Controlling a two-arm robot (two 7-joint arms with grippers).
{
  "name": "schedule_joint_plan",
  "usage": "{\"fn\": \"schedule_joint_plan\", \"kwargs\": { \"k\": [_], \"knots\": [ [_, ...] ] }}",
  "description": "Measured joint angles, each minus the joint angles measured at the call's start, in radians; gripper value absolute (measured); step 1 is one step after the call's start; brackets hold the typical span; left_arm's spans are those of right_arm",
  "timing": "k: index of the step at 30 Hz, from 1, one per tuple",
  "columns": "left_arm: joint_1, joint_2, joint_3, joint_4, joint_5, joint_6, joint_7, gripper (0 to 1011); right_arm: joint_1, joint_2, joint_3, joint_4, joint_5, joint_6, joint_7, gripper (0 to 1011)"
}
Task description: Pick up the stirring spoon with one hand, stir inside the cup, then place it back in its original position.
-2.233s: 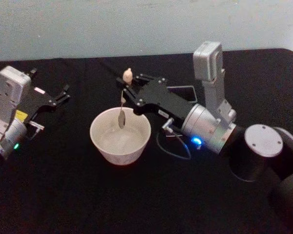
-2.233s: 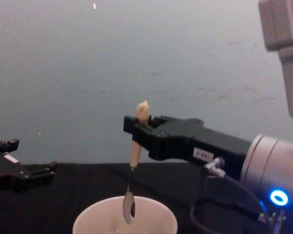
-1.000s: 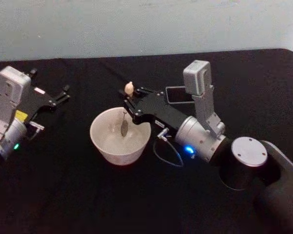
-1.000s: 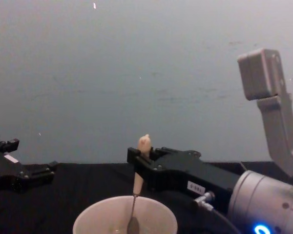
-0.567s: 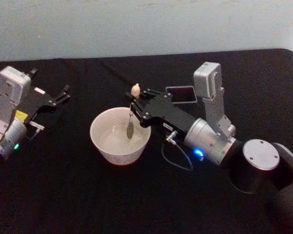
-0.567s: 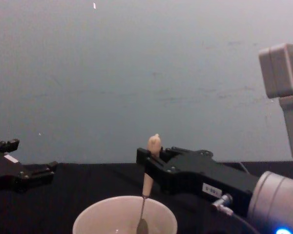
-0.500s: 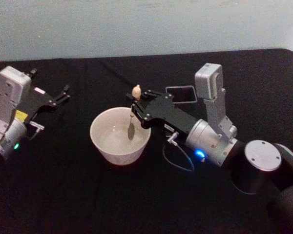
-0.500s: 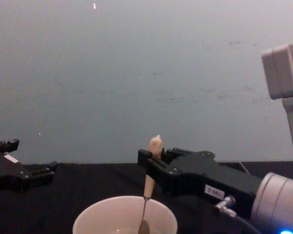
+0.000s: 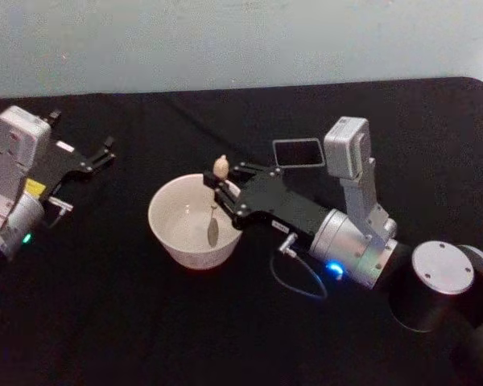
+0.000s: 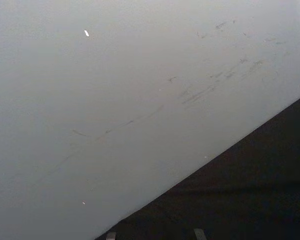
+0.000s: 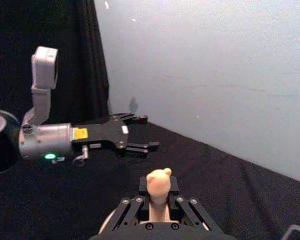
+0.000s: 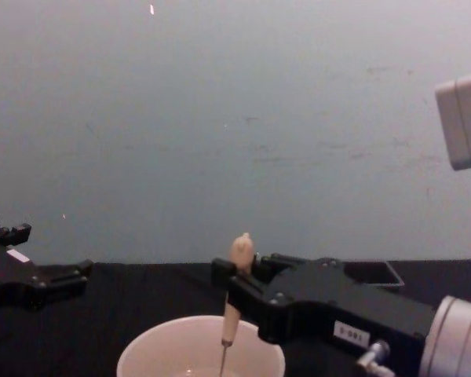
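Now R gripper (image 9: 220, 190) clamped on spoon (image 9: 212, 231) handle; spoon upright, bowl end down inside cup (image 9: 177, 245), right of centre. Behind arm, holder (image 9: 298, 151) standing apart. L gripper (image 9: 103, 154) parked far left, fingers spread.

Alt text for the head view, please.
The right gripper holds a slim cream-handled metal spoon by its handle, bowl down inside a wide off-white round cup on a black table. A dark square holder stands farther back; the left gripper sits open at left.
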Motion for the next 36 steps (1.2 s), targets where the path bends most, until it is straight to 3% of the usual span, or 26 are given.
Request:
{"fn": "schedule_joint_plan", "kwargs": {
  "k": [9,18,29,36],
  "knots": [
    [0.0,0.0,0.0,0.0,0.0,0.0,0.0,1001,0.007,-0.012,-0.027,0.008,-0.003,0.001,0.004,200],
    [0.0,0.0,0.0,0.0,0.0,0.0,0.0,1001,0.049,-0.06,-0.048,0.064,-0.025,0.0,-0.017,200],
    [0.0,0.0,0.0,0.0,0.0,0.0,0.0,1001,0.087,-0.105,-0.042,0.123,-0.052,-0.011,-0.056,200],
    [0.0,0.0,0.0,0.0,0.0,0.0,0.0,1001,0.093,-0.112,-0.024,0.137,-0.06,-0.012,-0.065,200]
  ]
}}
